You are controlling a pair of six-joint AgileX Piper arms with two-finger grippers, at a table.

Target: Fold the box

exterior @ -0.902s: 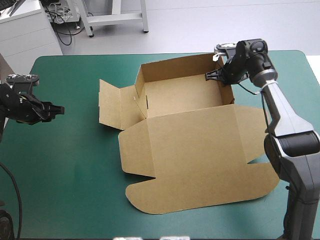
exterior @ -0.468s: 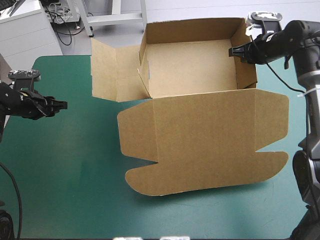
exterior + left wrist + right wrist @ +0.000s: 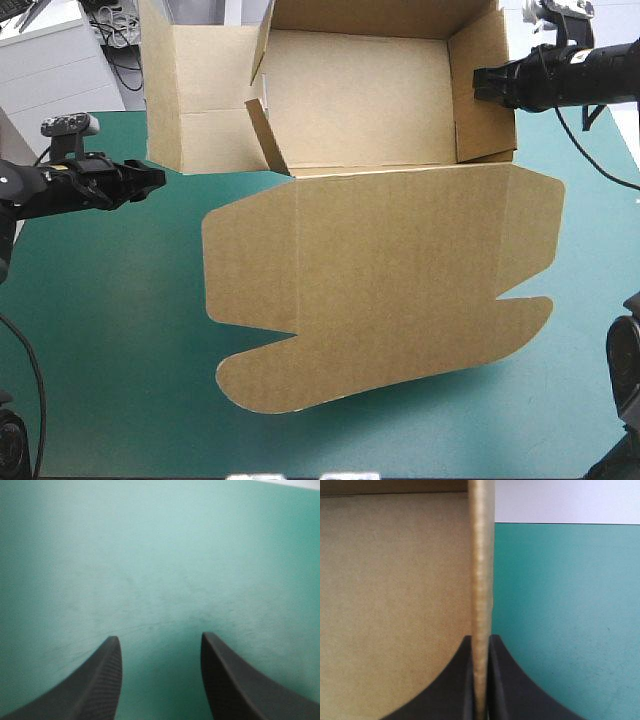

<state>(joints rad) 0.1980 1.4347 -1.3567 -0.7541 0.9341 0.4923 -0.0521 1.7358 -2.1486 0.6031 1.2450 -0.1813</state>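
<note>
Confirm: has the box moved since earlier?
Yes. The box has risen: its tray now covers the far edge of the table; earlier it lay inside that edge. The right tool grips its wall.

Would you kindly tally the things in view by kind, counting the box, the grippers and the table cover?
Brown box: 1
Black grippers: 2, the left gripper and the right gripper
Teal-green table cover: 1
Total: 4

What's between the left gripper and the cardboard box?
Nothing. In the high view only bare cover separates the left gripper from the box. The left wrist view shows just cover too.
</note>
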